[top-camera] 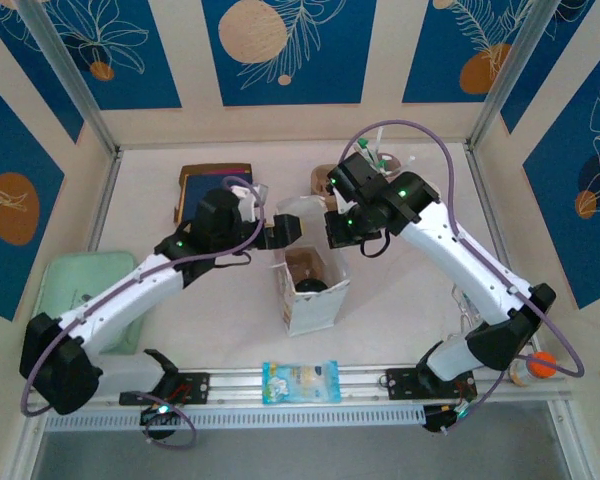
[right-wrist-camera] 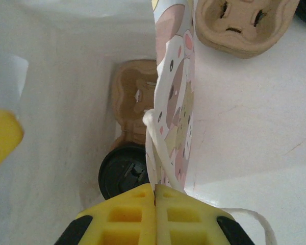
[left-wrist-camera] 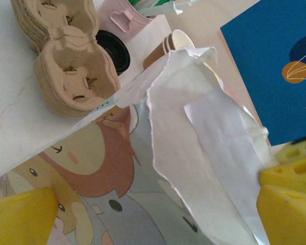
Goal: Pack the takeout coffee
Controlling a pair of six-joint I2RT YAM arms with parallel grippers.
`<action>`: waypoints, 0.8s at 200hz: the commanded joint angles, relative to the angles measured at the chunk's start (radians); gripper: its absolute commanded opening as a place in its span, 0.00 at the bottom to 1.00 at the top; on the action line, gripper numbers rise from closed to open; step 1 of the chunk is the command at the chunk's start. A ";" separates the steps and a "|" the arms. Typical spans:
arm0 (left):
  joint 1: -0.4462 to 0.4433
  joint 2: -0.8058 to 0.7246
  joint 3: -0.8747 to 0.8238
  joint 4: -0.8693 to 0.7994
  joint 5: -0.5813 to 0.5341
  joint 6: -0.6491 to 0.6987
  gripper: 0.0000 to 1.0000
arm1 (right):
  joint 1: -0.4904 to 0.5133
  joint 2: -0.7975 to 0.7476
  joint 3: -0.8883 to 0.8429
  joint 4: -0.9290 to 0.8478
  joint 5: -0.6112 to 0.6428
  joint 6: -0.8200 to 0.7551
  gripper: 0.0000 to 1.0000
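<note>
The bench [top-camera: 210, 320] carries a printed paper bag [top-camera: 315, 310], upright between both arms. The right end effector [right-wrist-camera: 155, 196] is clamped on one bag wall and its cord handle, apparently to keep the mouth spread. The left end effector [top-camera: 284, 232] stands wide at the opposite rim (gripping nothing). Below the right one, inside the bag, a cup carrier [right-wrist-camera: 135, 102] seats what I take for the takeout coffee [right-wrist-camera: 123, 176], black-lidded.

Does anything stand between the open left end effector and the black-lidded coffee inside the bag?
Yes. The printed wall and folded white top edge of the paper bag hang right before the left end effector; the coffee sits inside, in the pulp carrier.
</note>
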 commanded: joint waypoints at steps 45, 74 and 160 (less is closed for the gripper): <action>0.020 0.080 0.077 0.046 0.063 0.028 1.00 | -0.007 -0.052 -0.031 -0.004 -0.027 0.043 0.07; 0.026 0.091 0.081 0.047 0.067 0.030 1.00 | -0.009 -0.062 -0.045 -0.002 -0.013 0.048 0.07; 0.029 0.065 0.148 -0.082 0.042 0.101 1.00 | -0.006 -0.087 -0.042 -0.022 0.015 0.068 0.48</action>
